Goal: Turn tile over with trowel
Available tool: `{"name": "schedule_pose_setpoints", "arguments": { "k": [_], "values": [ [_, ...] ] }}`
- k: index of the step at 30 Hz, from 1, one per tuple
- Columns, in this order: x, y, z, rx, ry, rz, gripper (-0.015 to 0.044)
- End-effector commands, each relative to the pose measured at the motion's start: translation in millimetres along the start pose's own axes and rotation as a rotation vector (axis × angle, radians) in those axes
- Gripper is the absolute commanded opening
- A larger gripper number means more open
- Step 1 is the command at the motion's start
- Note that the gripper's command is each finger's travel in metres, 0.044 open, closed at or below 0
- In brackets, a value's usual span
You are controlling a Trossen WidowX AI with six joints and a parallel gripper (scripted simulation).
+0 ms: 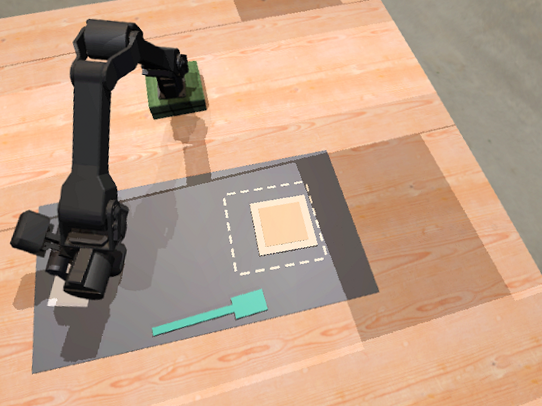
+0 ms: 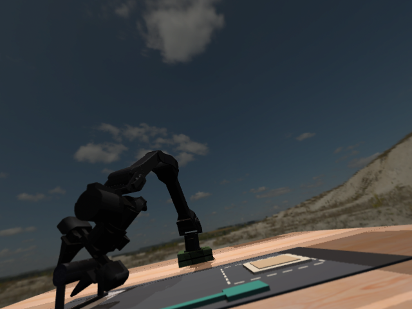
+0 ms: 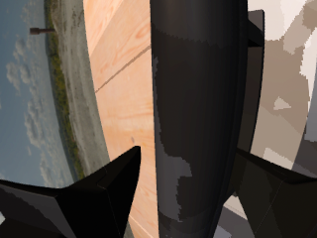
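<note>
A square tile lies flat inside the dashed outline on the mat, nearer its right side. Its upper face shows a tan square in a cream border; its underside is hidden. A trowel with a thick black bar handle on posts above a pale plate appears to rest on the mat's left end. My gripper is open around the handle, with a visible gap beside the left finger. The arm hides most of the trowel in the top view.
A teal flat-bladed tool lies near the mat's front edge, between trowel and tile, its long handle pointing left. The arm base stands on a green block behind the mat.
</note>
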State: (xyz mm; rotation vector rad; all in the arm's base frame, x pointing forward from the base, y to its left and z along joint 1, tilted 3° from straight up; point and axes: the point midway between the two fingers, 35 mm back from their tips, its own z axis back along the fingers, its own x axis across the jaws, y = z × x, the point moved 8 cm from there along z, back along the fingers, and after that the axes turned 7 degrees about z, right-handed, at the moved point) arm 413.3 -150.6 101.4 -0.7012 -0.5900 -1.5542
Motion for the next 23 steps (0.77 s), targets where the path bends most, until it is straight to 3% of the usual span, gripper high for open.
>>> {"name": "schedule_pose_setpoints", "arguments": {
  "k": [1,9,14,23],
  "values": [
    [0,0,0,0.000,-0.006,-0.003,0.0300],
    [0,0,43,0.001,0.001,0.037,0.0300],
    [1,-1,47,0.001,0.002,0.039,0.0300],
    [59,-66,108,0.002,0.003,0.046,0.0300]
  ]
}}
